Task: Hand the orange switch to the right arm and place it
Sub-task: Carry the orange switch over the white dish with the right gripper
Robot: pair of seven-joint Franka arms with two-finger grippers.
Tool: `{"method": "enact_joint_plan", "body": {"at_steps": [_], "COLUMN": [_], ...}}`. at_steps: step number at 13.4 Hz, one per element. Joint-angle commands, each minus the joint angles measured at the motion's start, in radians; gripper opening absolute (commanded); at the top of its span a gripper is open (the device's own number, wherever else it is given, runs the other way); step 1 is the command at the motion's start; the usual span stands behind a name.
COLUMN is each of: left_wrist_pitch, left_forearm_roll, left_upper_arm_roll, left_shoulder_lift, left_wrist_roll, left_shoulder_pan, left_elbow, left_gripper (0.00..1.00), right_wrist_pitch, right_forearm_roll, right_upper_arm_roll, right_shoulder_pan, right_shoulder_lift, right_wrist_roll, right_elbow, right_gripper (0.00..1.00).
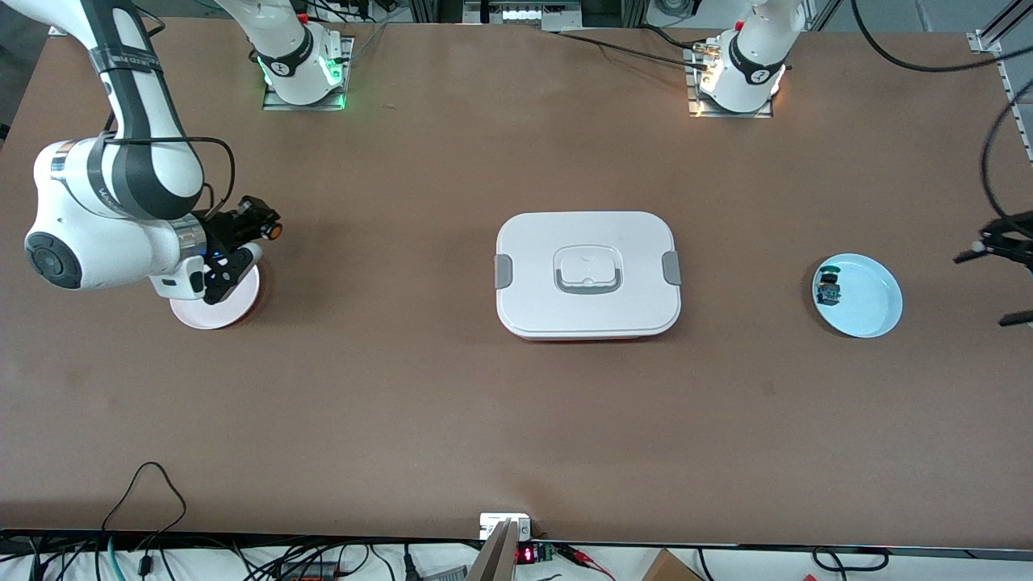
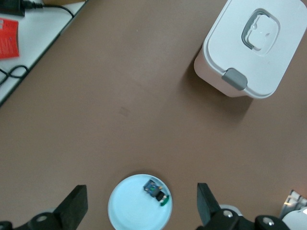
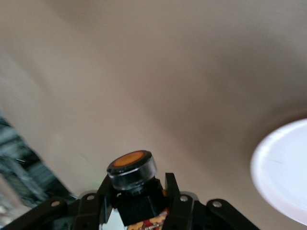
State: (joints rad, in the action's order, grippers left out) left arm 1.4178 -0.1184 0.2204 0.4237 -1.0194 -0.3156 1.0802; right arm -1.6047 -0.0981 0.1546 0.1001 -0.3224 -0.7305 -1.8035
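- R arm point(image 1: 113, 202) reaches toward its own end of table point(image 1: 403, 403); right gripper point(image 1: 257, 228) clenched on orange switch point(image 1: 273, 231), held in air w/ orange cap pointing sideways, well above the table.
- R wrist view: switch point(image 3: 133, 168) pinched between the fingers point(image 3: 171, 191), cap facing cam; plate rim point(image 3: 283, 172) off to one side.
- Mid-table: white lidded box point(image 1: 587, 274), grey latches at both ends, handle in lid.
- Toward L arm's end: light-blue plate point(image 1: 863, 303) w/ small blue-green switch point(image 1: 829, 288) in it near the rim.
- Left gripper point(image 2: 141, 206) released, jaws wide, hangs high over the blue plate point(image 2: 129, 211); arm moving.
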Motion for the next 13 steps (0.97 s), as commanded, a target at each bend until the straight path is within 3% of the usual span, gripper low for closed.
{"method": "enact_joint_plan", "body": {"at_steps": [1,3,5,8,11,13], "left_wrist_pitch": [0.116,0.176,0.174,0.181,0.197,0.278], "left_forearm_roll": [0.032,0.048,0.046,0.049,0.081,0.095], "left_upper_arm_roll": [-0.165,-0.171,-0.284,-0.300,-0.297,-0.296], "left_shoulder_lift": [-0.254,-0.350,-0.362,-0.362,-0.365,-0.408], "left_wrist_roll": [0.157,0.249,0.381,0.659,0.746,0.781], "left_shoulder_pan": [0.183,0.210,0.323,0.348,0.349,0.349], "left_elbow": [0.324,0.455,0.477,0.484,0.530,0.633], "left_gripper": [1.00,1.00,1.00,1.00,1.00,1.00], "right_wrist_pitch": [-0.102,-0.194,-0.289,-0.488,-0.622,-0.729], "right_forearm_roll": [0.101,0.163,0.271,0.386,0.397,0.397], "right_upper_arm_roll": [0.013,0.013,0.013,0.013,0.013,0.013], "right_shoulder_pan": [0.045,0.072,0.076,0.113,0.156,0.177], "right_shoulder_lift": [0.019,0.011,0.011,0.011,-0.009,-0.023], "right_wrist_roll": [-0.129,-0.217,-0.295,-0.398,-0.478,-0.503], "right_elbow": [-0.065,-0.100,-0.134,-0.197,-0.252,-0.307], "right_gripper": [0.01,0.01,0.01,0.01,0.01,0.02]}}
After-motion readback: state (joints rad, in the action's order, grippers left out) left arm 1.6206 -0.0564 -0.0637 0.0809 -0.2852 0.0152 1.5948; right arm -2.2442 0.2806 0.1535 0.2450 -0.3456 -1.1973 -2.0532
